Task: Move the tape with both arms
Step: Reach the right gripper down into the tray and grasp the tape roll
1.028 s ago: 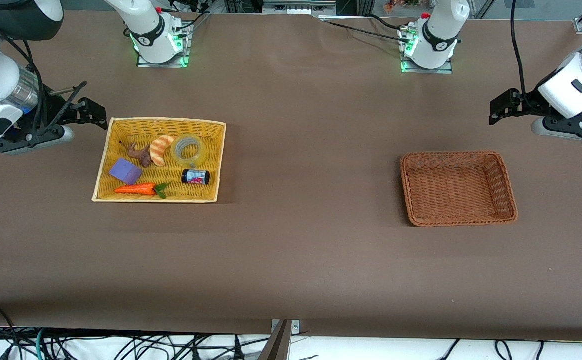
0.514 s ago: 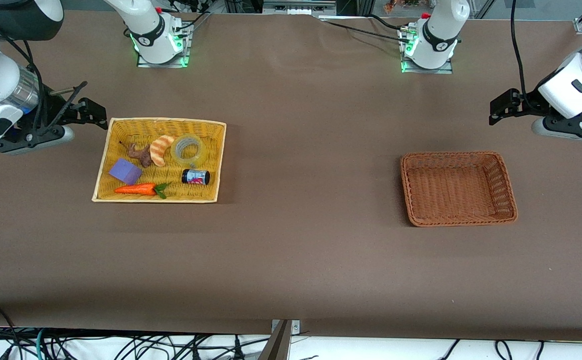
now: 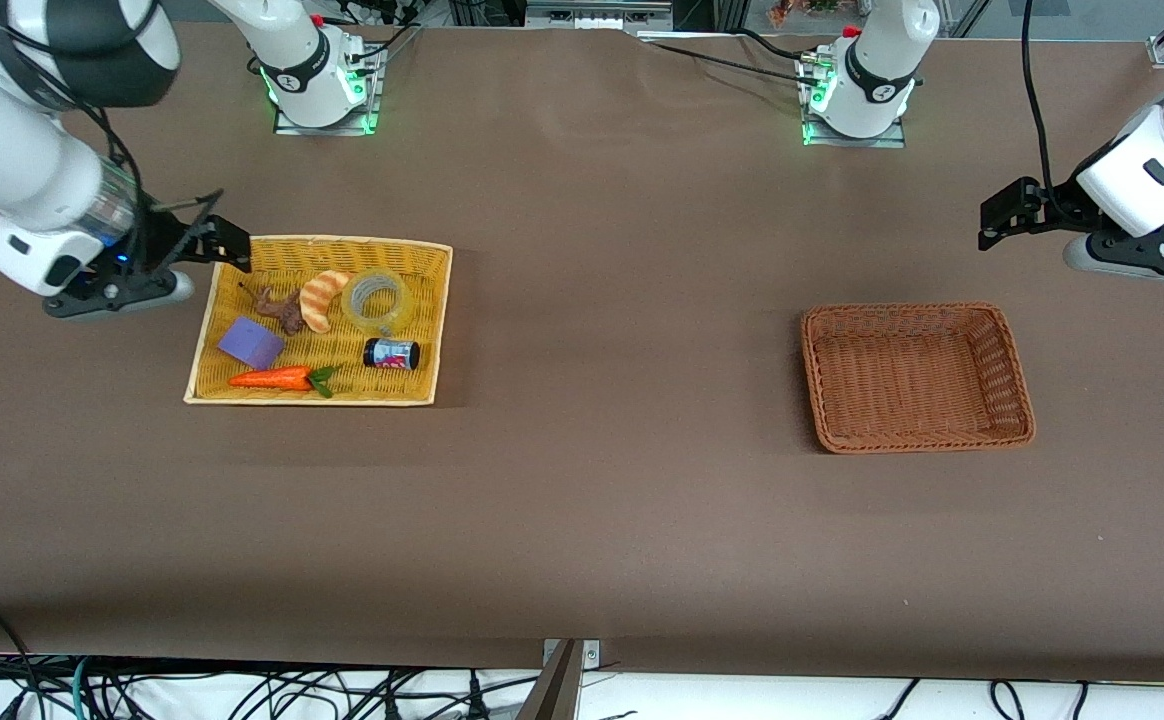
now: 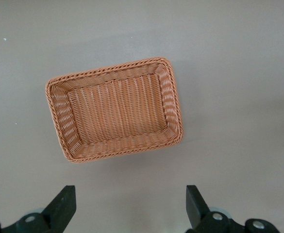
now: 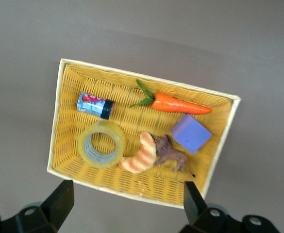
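Right hand [image 3: 227, 245] spread wide, empty, over the yellow basket's [image 3: 204, 340] corner. Centre over the tape [image 3: 378, 299] lying flat in it, beside the croissant toy [image 3: 322, 299], carrot [image 3: 272, 378], purple block [image 3: 250, 341], can [image 3: 391, 353]. Left hand [image 3: 1004, 212] waits released; brown basket [image 3: 917, 437] empty.

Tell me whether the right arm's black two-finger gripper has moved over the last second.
Yes. The right gripper has shifted toward the yellow wicker tray and now sits over its corner, open; earlier it hung just outside that tray's edge.
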### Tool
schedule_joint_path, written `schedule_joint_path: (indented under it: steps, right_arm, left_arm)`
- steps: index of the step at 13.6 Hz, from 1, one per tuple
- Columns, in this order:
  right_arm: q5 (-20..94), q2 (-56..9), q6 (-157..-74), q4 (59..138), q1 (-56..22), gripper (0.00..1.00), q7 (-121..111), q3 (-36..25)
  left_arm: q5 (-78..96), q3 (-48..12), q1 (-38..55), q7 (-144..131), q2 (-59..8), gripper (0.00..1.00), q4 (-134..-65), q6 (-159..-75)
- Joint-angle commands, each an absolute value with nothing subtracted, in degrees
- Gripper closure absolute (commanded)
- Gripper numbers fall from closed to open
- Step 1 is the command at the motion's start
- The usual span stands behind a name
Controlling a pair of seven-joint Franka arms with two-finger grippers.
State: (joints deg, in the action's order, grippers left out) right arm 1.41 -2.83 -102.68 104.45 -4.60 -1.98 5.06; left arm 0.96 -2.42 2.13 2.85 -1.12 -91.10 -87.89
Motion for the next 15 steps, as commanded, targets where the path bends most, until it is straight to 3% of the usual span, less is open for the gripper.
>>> schedule_joint_path:
  steps: [1,7,15]
  right_arm:
    - [0.4,-3.2,-113.0,112.3,-4.5,0.0,3.8,8.1]
    - [-0.1,-6.2,-136.9,130.9,-4.7,0.0,5.5,9.8]
    - [-0.2,-12.7,-144.7,136.6,-4.8,0.0,6.2,9.8]
  left_arm:
    - [1.8,-2.4,2.0,3.3,-1.8,0.0,-89.3,-87.1]
    - [1.8,-2.3,2.0,3.4,-1.8,0.0,-89.3,-87.0]
    - [1.8,-2.4,2.2,3.3,-1.8,0.0,-89.3,-87.1]
